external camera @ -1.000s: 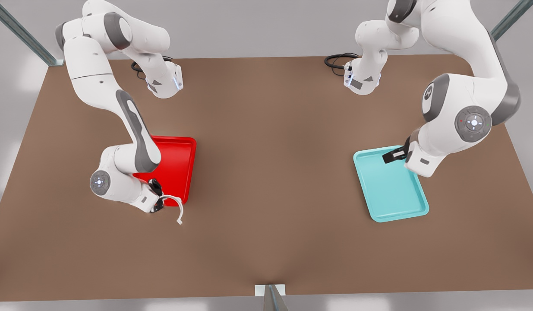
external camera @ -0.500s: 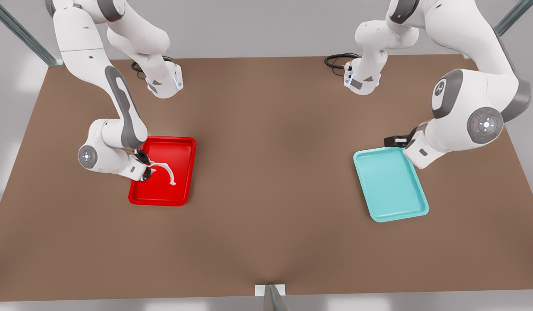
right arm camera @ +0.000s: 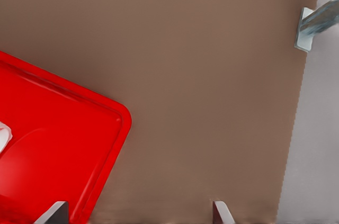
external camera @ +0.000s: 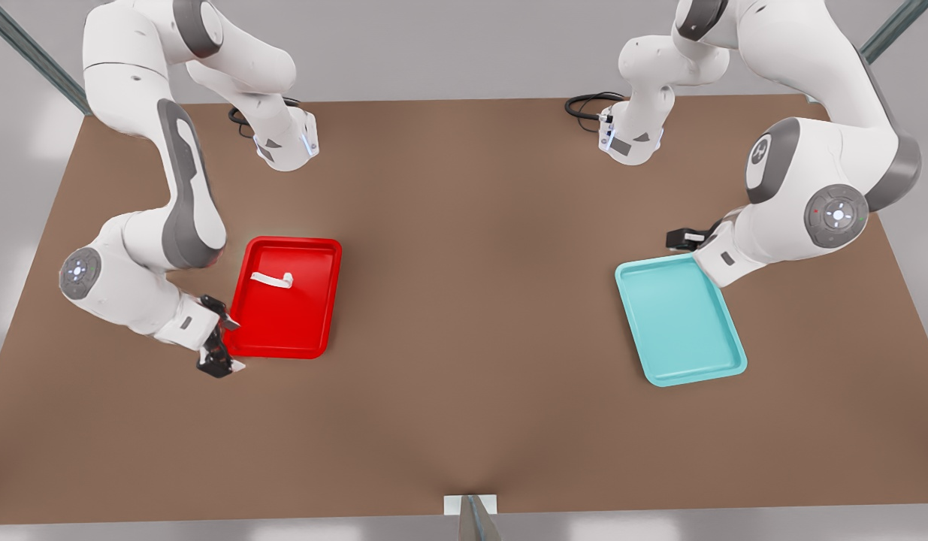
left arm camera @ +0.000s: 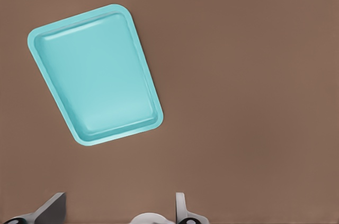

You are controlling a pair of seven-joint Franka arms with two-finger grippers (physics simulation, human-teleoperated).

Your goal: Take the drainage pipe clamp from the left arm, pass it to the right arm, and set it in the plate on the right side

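Clamp: drainage pipe clamp point(external camera: 273, 279) lying inside the red plate point(external camera: 313, 342), toward the plate's 11 o'clock corner in the front view — free of both grippers.

Plate: red, on the brown table point(external camera: 464, 315), at 9 o'clock from table centre in the front view; corner also seen in the right wrist view point(right arm camera: 114, 128), with a sliver of white clamp point(right arm camera: 4, 133) at the frame edge.

Right gripper: point(external camera: 217, 353) just off the plate's 7 o'clock corner, above bare table; fingers spread wide point(right arm camera: 57, 212), nothing between them.

Left gripper: point(external camera: 685, 240) near the 12 o'clock end of the teal tray point(external camera: 730, 361), waiting; fingers point(left arm camera: 53, 209) parted wide, empty.

Teal tray: at 3 o'clock from table centre, well apart from the red plate; seen whole in the left wrist view point(left arm camera: 53, 33).
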